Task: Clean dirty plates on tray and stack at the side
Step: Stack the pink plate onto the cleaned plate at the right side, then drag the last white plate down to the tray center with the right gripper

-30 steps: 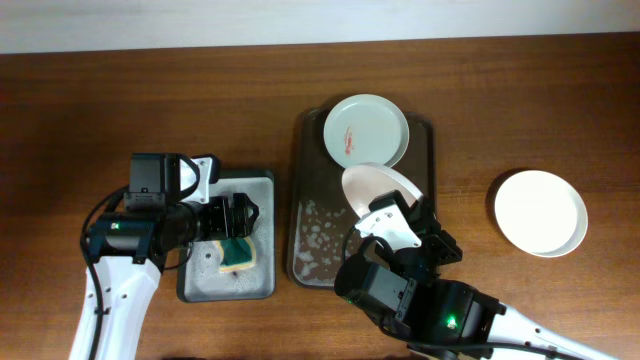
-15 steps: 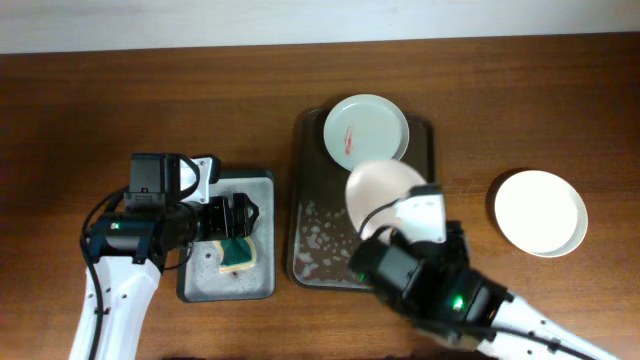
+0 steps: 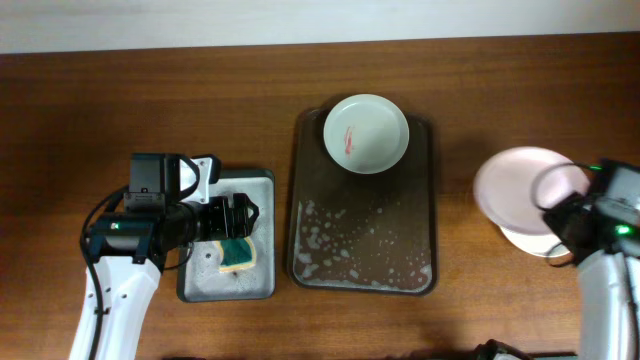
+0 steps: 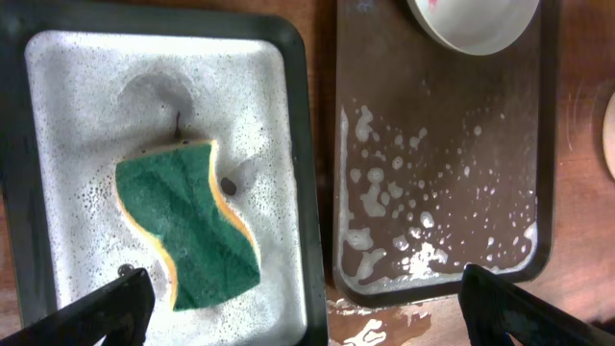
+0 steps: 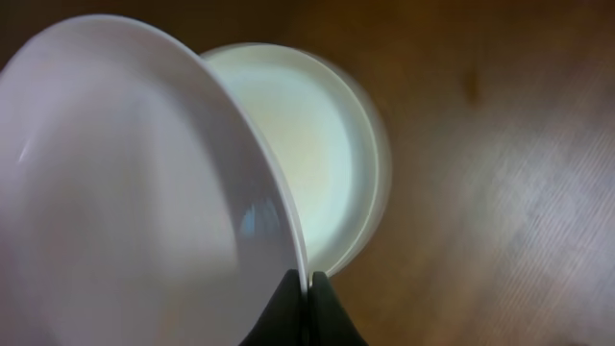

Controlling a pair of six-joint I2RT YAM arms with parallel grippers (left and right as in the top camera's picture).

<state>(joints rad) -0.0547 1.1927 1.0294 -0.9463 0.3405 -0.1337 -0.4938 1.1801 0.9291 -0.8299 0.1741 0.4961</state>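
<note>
One dirty plate with a red smear sits at the far end of the dark brown tray; it also shows in the left wrist view. My right gripper is shut on the rim of a plain white plate and holds it tilted just above another plain white plate on the table at the right. In the right wrist view the held plate overlaps the resting plate, with the fingers pinching its rim. My left gripper is open above the green sponge.
The sponge lies in a small grey metal tray wet with small droplets, left of the brown tray. Soap suds cover the near half of the brown tray. Some water is spilled on the table between the trays.
My right arm has swung from over the brown tray to the right with the white plate, which now hangs over the plate on the table. The left arm has not moved.
</note>
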